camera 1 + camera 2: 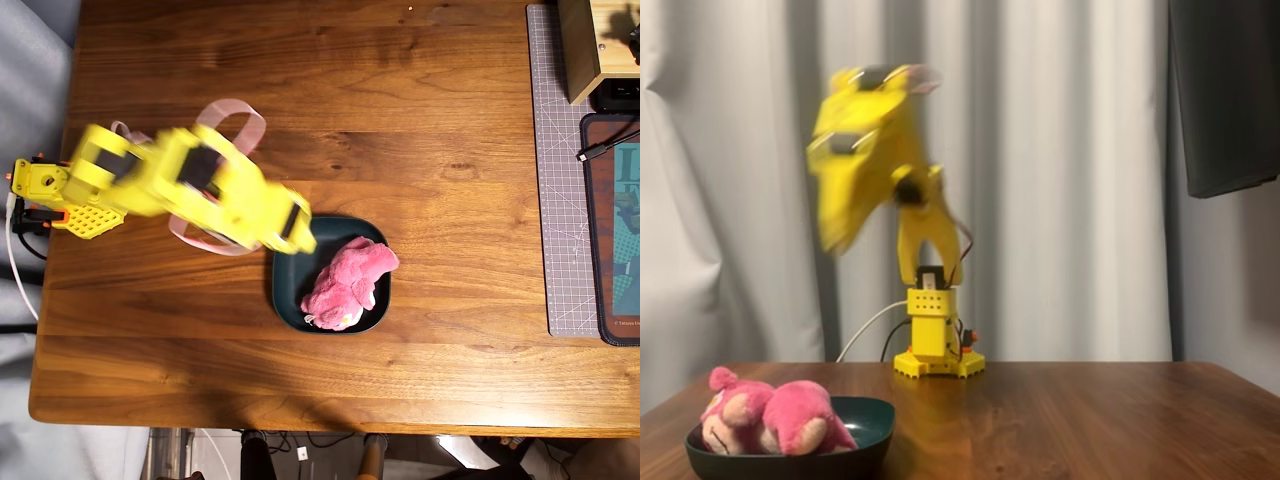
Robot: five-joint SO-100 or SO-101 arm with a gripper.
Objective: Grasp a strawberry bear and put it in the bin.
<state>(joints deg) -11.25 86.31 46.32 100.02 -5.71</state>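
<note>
The pink strawberry bear [345, 283] lies inside the dark teal bin [282, 300] near the middle of the wooden table in the overhead view. In the fixed view the bear [770, 420] rests in the bin [865, 445] at the lower left, its head over the rim. My yellow arm is motion-blurred. Its gripper [303, 240] sits over the bin's upper-left corner in the overhead view, and high above the table, well clear of the bear, in the fixed view [837, 240]. It holds nothing; the blur hides how its jaws stand.
The arm's base [40, 190] is clamped at the table's left edge. A grey cutting mat [560, 200], a dark pad [612, 230] and a wooden box [590, 45] occupy the right side. Pale curtains [1060, 180] hang behind the table.
</note>
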